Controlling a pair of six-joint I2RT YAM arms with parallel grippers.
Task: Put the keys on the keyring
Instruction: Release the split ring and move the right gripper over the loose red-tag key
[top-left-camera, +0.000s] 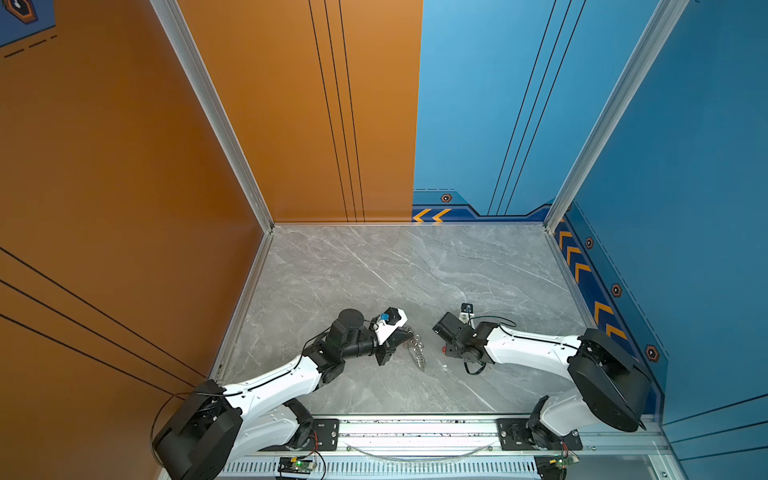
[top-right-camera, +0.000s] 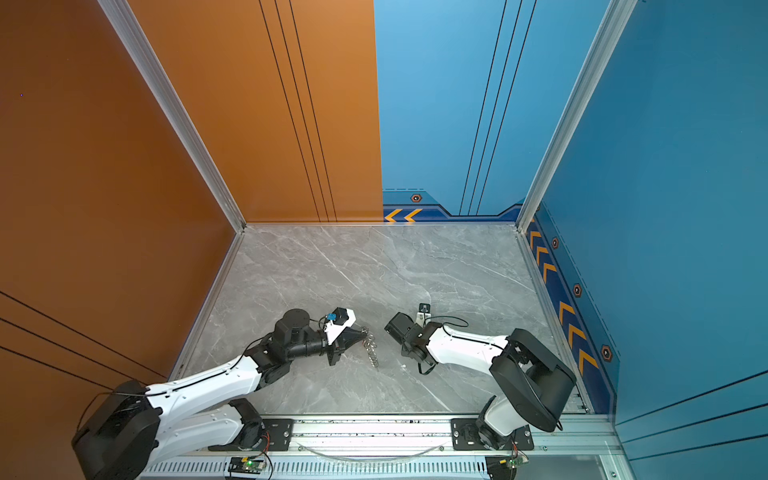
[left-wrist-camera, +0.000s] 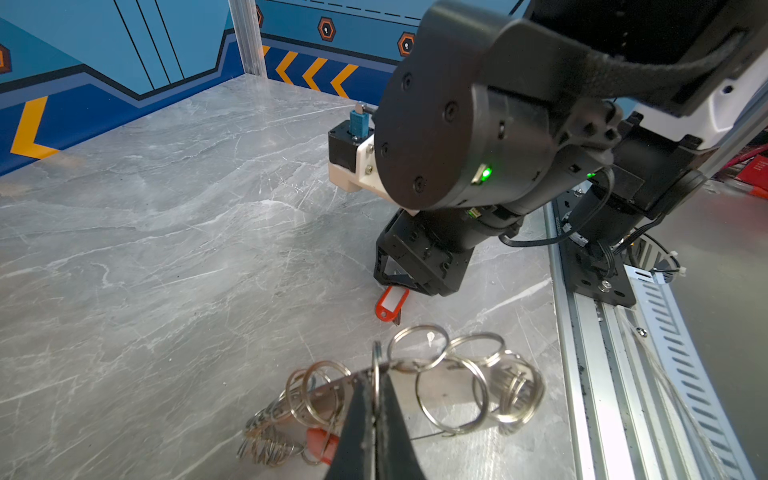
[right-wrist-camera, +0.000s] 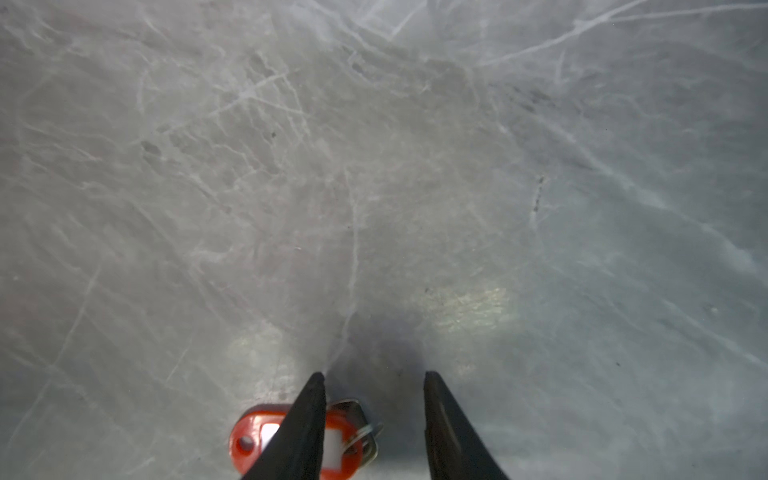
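Grey marble tabletop (top-left-camera: 374, 270), orange walls (top-left-camera: 104, 166) to the left, blue chevron-trimmed walls (top-left-camera: 478, 104) to the right.

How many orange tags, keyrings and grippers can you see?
orange tags: 2
keyring: 1
grippers: 2, the left gripper and the right gripper
Total: 5
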